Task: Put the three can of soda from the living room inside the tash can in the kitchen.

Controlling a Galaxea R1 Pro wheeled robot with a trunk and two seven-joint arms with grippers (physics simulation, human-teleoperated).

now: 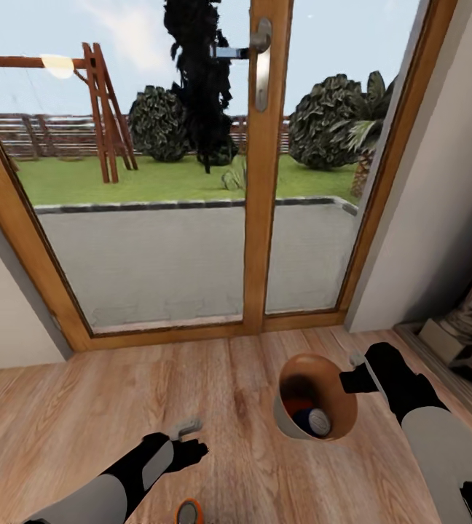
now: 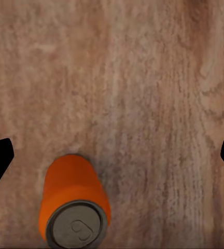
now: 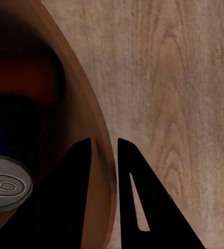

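Right claw [image 3: 104,155] pinching bin rim [image 3: 99,129]

The small cylindrical soda can [image 2: 73,205] is orange with a grey top; the round tapered wastebasket [image 1: 336,386] is tan-brown inside, apparently pale outside; the wood-plank floor [image 1: 83,407] is light brown, grained.

You face glazed wood-framed door [image 1: 264,167] (metal handle [image 1: 262,62] up high); light plank floor [image 1: 68,422] underfoot, pale walls [image 1: 440,182] both sides, possibly stone ornament [image 1: 469,335] at right. Outside: patio, lawn, shrubs.
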